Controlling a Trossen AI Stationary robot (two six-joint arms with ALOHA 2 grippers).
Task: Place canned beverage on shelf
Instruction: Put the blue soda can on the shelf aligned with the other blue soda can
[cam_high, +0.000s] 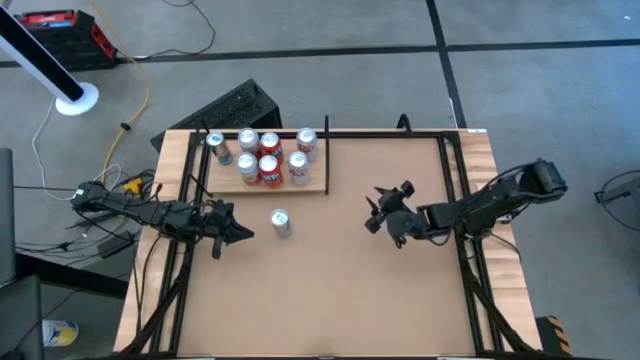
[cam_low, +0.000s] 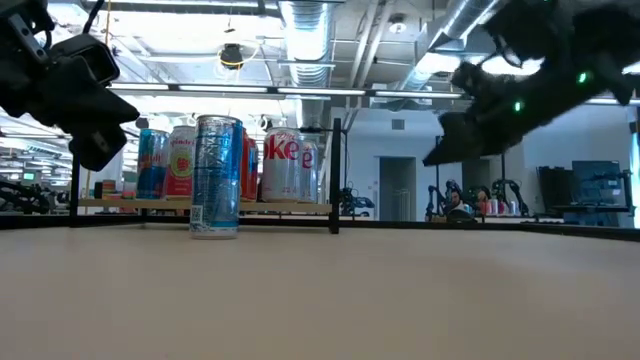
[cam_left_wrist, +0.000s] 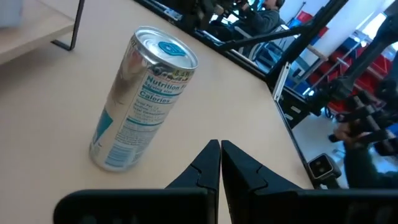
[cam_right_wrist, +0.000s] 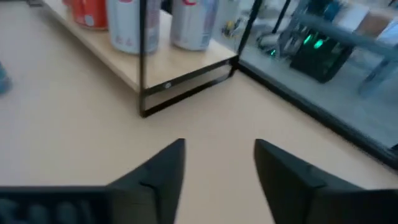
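Observation:
A slim silver-and-blue can (cam_high: 281, 223) stands upright on its base on the brown table, just in front of the shelf; it also shows in the left wrist view (cam_left_wrist: 140, 99) and the low view (cam_low: 217, 175). The shelf (cam_high: 300, 187), a pale-wood panel with thin black rods, sits at the far left and carries several upright cans (cam_high: 269, 165). My left gripper (cam_high: 240, 233) is shut and empty, to the left of the lone can and clear of it (cam_left_wrist: 220, 163). My right gripper (cam_high: 375, 212) is open and empty at the table's middle, pointing toward the shelf (cam_right_wrist: 217, 168).
The black frame rails (cam_high: 455, 180) run along the table's left and right sides. The shelf's upright black rod (cam_right_wrist: 142, 56) and near corner (cam_right_wrist: 230, 65) lie ahead of my right gripper. Bare tabletop (cam_high: 320, 290) stretches toward the near edge.

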